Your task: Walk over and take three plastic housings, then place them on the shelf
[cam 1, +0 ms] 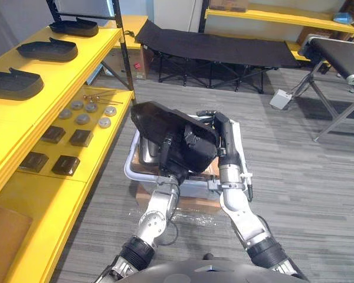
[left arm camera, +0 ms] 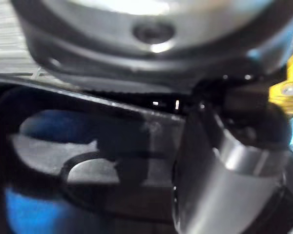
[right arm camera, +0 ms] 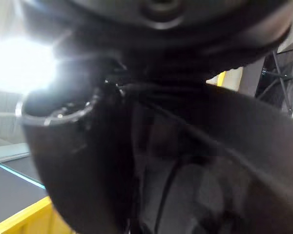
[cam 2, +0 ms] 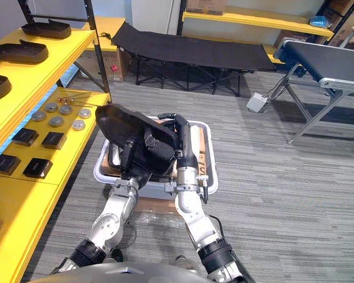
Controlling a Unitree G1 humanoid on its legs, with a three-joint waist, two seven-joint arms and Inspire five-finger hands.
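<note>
Left robot hand point(cam 1: 167, 154) is clamped on the near side of the black plastic housing point(cam 1: 156, 121). Right robot hand point(cam 1: 225, 141) has fingers hooked over its right edge. The housing is held between them above the white bin point(cam 1: 128, 170), with the yellow shelf point(cam 1: 53, 200) on the left.

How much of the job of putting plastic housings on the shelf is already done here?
Done: three shelved housings lie on the top yellow shelf. In hand: a held housing, gripped by the left hand with the right hand against its side, over the white bin. Left: carrying it to the shelf and setting it down.
</note>
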